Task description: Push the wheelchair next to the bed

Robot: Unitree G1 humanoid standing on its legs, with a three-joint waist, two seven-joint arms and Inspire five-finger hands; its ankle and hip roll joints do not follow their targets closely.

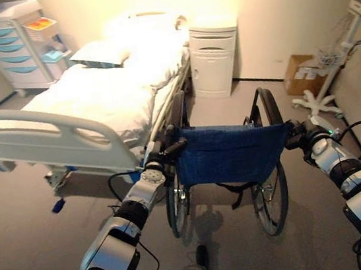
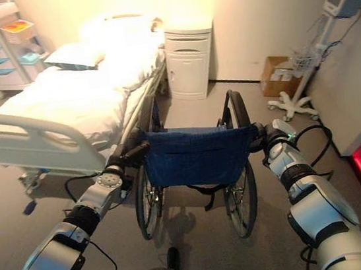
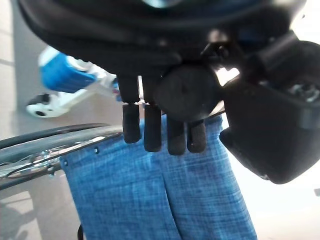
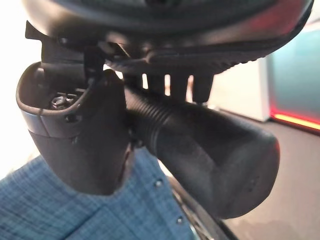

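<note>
The wheelchair point(image 1: 229, 152), with a blue cloth back and black wheels, stands in front of me, facing away from me, beside a white hospital bed point(image 1: 95, 96) that runs away on the left. Its left wheel is close to the bed's foot corner. My left hand point(image 1: 159, 156) is curled round the left push handle point(image 3: 182, 92), with its fingers point(image 3: 150, 132) hanging over the blue cloth point(image 3: 165, 195). My right hand point(image 1: 300, 136) grips the ribbed right push handle point(image 4: 200, 150), with the thumb point(image 4: 75, 140) alongside it.
The bed's grey footboard point(image 1: 41, 137) juts out at the left. A white bedside cabinet point(image 1: 214, 60) stands beyond the wheelchair. A drawer cart point(image 1: 12, 47) is at the far left. A cardboard box point(image 1: 302, 72) and a wheeled monitor stand point(image 1: 334, 65) stand at the right wall.
</note>
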